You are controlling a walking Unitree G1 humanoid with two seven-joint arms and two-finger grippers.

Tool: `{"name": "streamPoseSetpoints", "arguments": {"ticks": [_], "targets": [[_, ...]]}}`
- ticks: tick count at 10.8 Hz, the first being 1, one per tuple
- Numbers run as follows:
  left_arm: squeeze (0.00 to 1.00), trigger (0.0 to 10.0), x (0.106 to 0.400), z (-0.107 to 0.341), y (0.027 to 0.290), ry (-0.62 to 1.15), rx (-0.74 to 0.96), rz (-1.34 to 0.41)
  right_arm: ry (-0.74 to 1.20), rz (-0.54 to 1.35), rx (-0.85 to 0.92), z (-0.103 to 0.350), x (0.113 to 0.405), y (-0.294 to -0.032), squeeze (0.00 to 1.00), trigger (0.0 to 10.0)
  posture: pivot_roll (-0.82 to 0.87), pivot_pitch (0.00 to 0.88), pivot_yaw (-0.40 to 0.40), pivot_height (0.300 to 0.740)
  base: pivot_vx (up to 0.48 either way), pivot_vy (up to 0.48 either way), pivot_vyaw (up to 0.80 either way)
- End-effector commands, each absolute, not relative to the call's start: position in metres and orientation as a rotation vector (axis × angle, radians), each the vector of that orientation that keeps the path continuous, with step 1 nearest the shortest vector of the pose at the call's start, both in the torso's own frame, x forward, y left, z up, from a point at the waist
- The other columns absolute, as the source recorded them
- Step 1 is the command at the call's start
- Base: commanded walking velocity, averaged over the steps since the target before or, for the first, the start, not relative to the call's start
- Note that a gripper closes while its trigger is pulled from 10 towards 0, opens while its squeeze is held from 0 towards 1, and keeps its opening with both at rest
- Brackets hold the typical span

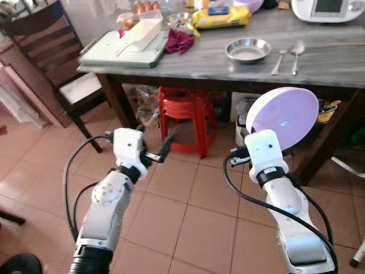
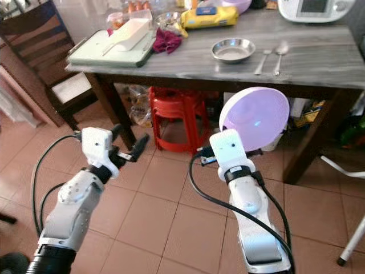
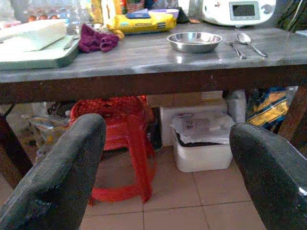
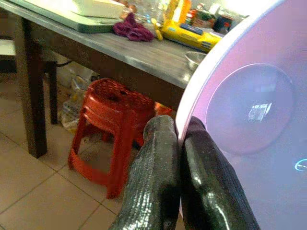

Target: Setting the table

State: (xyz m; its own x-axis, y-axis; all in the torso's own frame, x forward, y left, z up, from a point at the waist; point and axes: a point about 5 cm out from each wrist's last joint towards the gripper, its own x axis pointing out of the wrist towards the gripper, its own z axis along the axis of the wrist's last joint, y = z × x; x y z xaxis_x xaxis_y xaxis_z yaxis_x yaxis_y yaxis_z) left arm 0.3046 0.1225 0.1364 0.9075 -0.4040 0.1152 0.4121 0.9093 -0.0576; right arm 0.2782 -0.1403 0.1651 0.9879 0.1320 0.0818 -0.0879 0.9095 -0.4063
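Terracotta floor tiles point(image 1: 188, 228) run under a grey wooden table point(image 1: 239, 65), and pretty much everything sits relative to that table. On top of it, near the middle, there's a small steel bowl point(image 1: 248, 49), with a fork point(image 1: 279, 61) and a spoon point(image 1: 296, 54) lying side by side just to the right of the bowl. Toward the table's left end is a pale green tray point(image 1: 122, 54) carrying a white rectangular dish point(image 1: 142, 33), and a crumpled magenta cloth point(image 1: 179, 41) sits right beside the tray. Further back on the table is a yellow packet point(image 1: 221, 17), and a white kitchen appliance point(image 1: 328, 8) stands at the far right corner.

Under the table you can see a stack of red plastic stools point(image 1: 185, 117) and a white lidded bin point(image 3: 204, 143). A dark wooden chair point(image 1: 51, 57) stands off the table's left end.

Right gripper point(image 4: 180, 143) is held in front of the table's edge, above tabletop height, fingers pinched tight on the rim of a pale purple plate point(image 1: 283, 117), which is tipped up on edge. Left gripper point(image 1: 159, 151) is out in front of the table too, over toward the stools, with its fingers point(image 3: 62, 177) spread wide apart and nothing between them.
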Motion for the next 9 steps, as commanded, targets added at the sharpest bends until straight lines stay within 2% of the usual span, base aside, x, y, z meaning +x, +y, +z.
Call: {"name": "streamPoseSetpoints", "arguments": {"ticks": [1,2,4,8,9], "targets": [[0.0,10.0,0.3029,0.1364,0.1235,-0.1,-0.079,-0.43,-0.131,0.123,-0.403,0.1697,0.2767,-0.1375,0.0,10.0,-0.13,0.096,0.139,0.74,0.371,0.0,0.0],[0.0,10.0,0.3034,0.1365,0.1231,-0.1,-0.079,-0.431,-0.131,0.121,-0.399,0.1699,0.2773,-0.1378,0.0,10.0,-0.13,0.097,0.138,0.74,0.368,0.0,0.0],[0.0,10.0,0.3033,0.1358,0.1223,-0.096,-0.081,-0.434,-0.134,0.122,-0.399,0.171,0.2783,-0.1381,0.0,10.0,-0.13,0.097,0.137,0.74,0.369,0.0,-0.75],[0.0,10.0,0.3012,0.1326,0.1197,-0.081,-0.082,-0.447,-0.133,0.122,-0.399,0.1704,0.2786,-0.1371,0.0,10.0,-0.13,0.102,0.14,0.74,0.367,0.0,0.0],[0.0,10.0,0.301,0.1324,0.119,-0.079,-0.081,-0.452,-0.13,0.122,-0.396,0.1699,0.2781,-0.1366,0.0,10.0,-0.13,0.103,0.143,0.74,0.368,0.0,-0.44]]}}
